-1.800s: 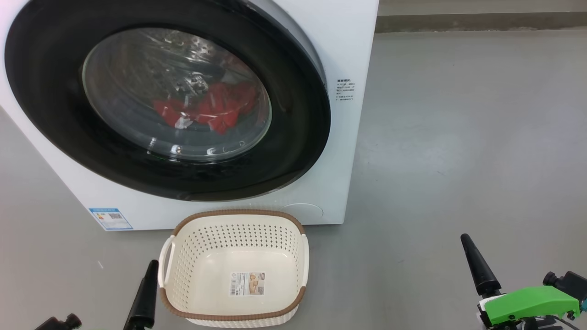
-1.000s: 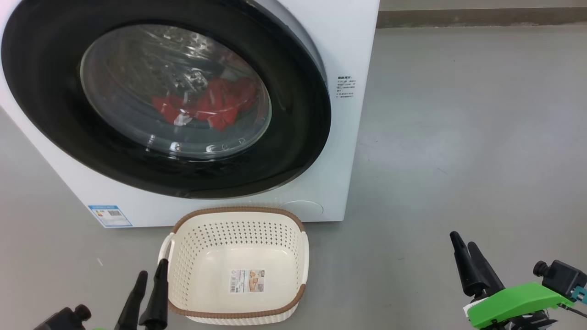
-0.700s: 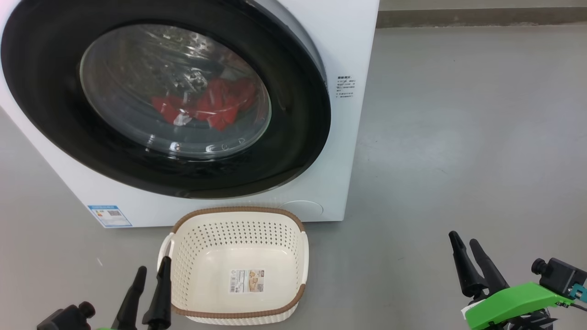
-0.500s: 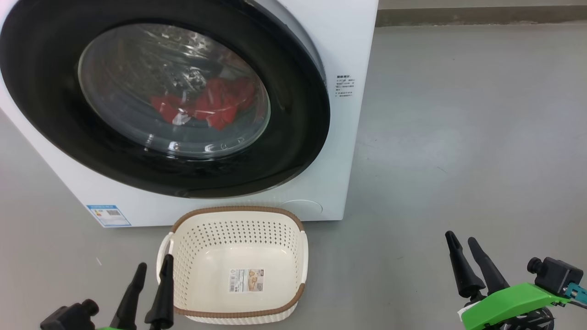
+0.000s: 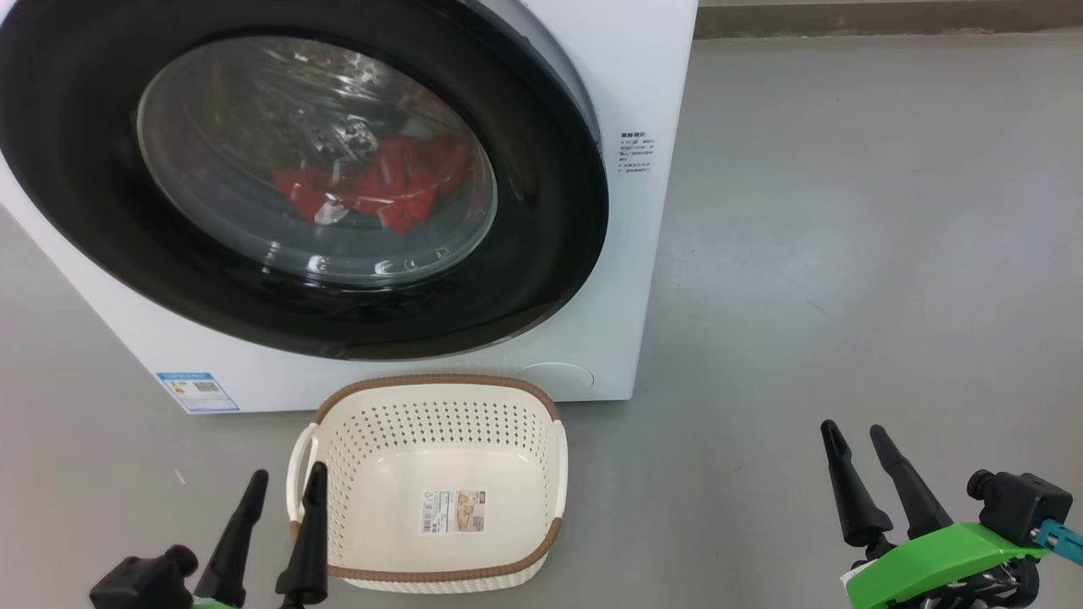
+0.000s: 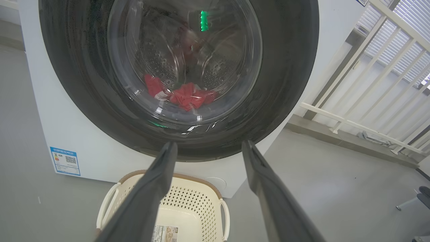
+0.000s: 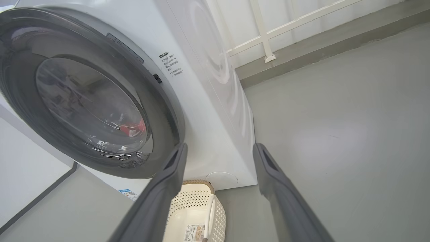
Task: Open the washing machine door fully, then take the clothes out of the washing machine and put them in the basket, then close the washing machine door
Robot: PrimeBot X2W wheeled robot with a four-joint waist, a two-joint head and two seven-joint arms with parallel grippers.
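- Shut washing machine door [image 5: 541, 220], clothes [image 5: 372, 186] sealed behind it.
- Empty basket [image 5: 436, 382] parked just in front of washing machine [image 5: 630, 76]: short drop, probably.
- Left end effector [image 5: 288, 470], right end effector [image 5: 852, 428] spread, empty, short of washing machine.

The floor [image 5: 846, 211] is grey and smooth. Along its far edge runs a low grey kerb [image 5: 888, 19], and on this kerb stands a white railing [image 7: 260, 28]. Behind the railing are pale slatted blinds [image 6: 413, 13]. A white speck [image 5: 179, 477] lies on the floor.
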